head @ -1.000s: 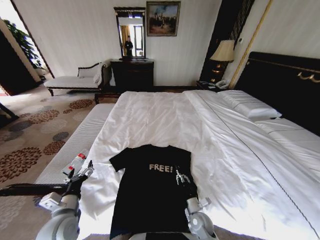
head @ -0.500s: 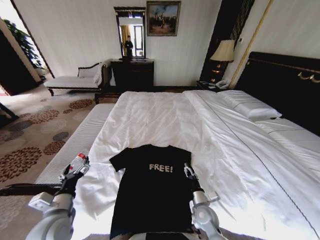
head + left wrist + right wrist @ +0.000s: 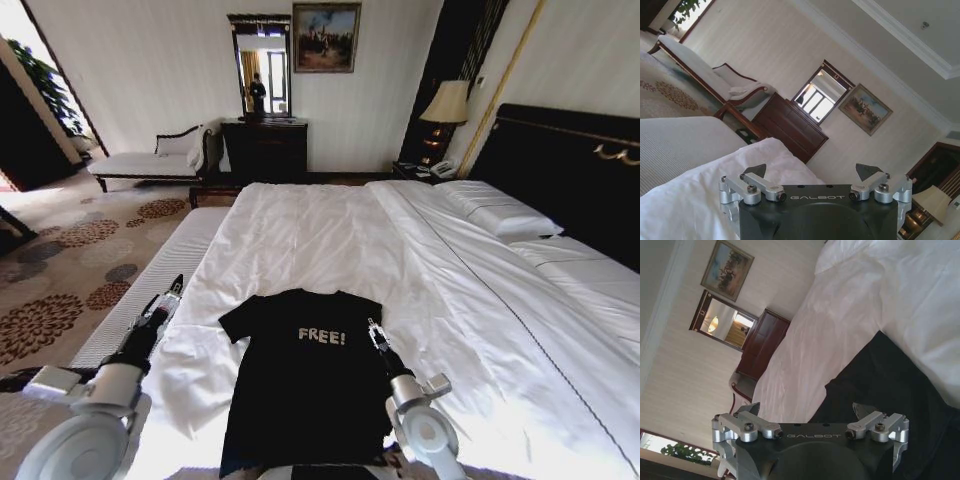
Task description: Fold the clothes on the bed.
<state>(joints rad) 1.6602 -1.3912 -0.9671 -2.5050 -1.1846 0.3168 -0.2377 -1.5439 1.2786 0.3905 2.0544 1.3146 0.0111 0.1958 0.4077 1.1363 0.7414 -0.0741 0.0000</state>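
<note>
Both end effectors (image 3: 168, 297) (image 3: 374, 331) have risen.

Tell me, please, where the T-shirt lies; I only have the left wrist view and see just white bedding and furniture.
Observer: The black T-shirt lies spread flat on the bed, "FREE!" lettering up, to the right of your left gripper.
Operator: Is the left gripper touching it?
Observer: No. It is by the bed's left edge, apart from the shirt's left sleeve.
Operator: And the right gripper?
Observer: The right gripper is open, at the shirt's right side near the sleeve.
</note>
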